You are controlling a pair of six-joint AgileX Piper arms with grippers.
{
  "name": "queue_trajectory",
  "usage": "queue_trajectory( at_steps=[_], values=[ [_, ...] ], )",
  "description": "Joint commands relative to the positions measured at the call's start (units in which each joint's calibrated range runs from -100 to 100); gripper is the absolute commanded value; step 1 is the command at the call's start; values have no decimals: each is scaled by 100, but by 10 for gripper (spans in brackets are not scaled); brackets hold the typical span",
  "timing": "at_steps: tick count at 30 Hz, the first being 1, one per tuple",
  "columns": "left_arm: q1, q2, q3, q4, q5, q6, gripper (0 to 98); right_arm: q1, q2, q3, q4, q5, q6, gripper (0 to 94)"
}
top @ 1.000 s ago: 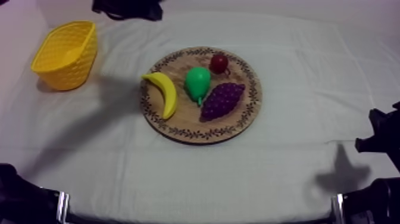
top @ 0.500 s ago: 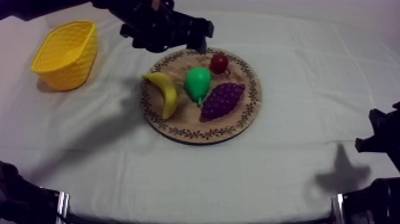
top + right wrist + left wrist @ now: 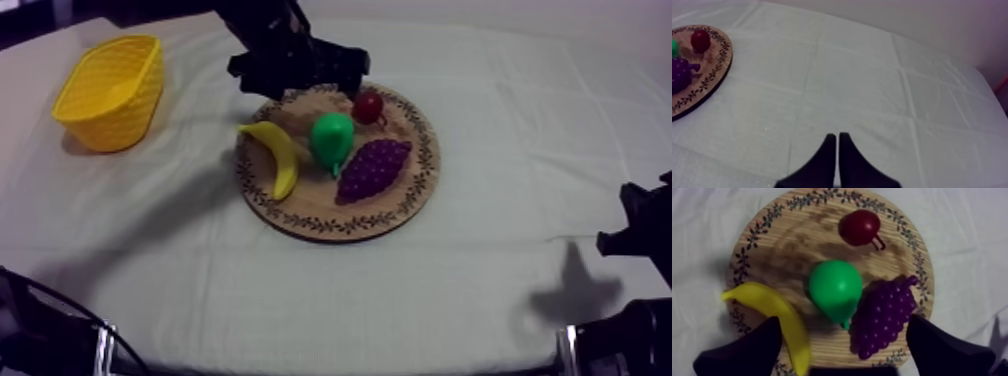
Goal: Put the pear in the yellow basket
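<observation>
My left arm (image 3: 290, 55) comes in from the far left and hangs over the far-left rim of the wooden board (image 3: 405, 205). The left jaws are wide apart with nothing between them. From the left wrist camera, one finger sits above the banana (image 3: 772, 313) and the other is out past the grapes (image 3: 884, 315).

The pear (image 3: 332, 138) lies on the middle of the board, ungripped. The banana is just to its left along the rim, the grapes press against its right side, and the small red fruit (image 3: 368, 105) is beyond it on the far side.

The yellow basket (image 3: 120, 100) stands at the far left of the desk (image 3: 500, 280), well apart from the board.

The right jaws are pressed together into a narrow wedge, low over bare cloth at the near right, well away from the board.
</observation>
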Motion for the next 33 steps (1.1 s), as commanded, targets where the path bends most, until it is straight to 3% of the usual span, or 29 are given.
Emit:
queue_trajectory(
  at_steps=[1, 12, 21, 33],
  values=[
    [-37, 310, -123, 44, -11, -40, 959, 2, -1, -1, 0, 0, 4, 3],
    [-154, 1545, -759, 322, -125, -308, 960, 2, -1, -1, 0, 0, -1, 3],
    [-202, 2315, -1593, 475, 291, -468, 939, -5, -1, -1, 0, 0, 4, 3],
    [-177, 2739, -2269, 472, 871, -448, 749, -6, -1, -1, 0, 0, 4, 3]
  ],
)
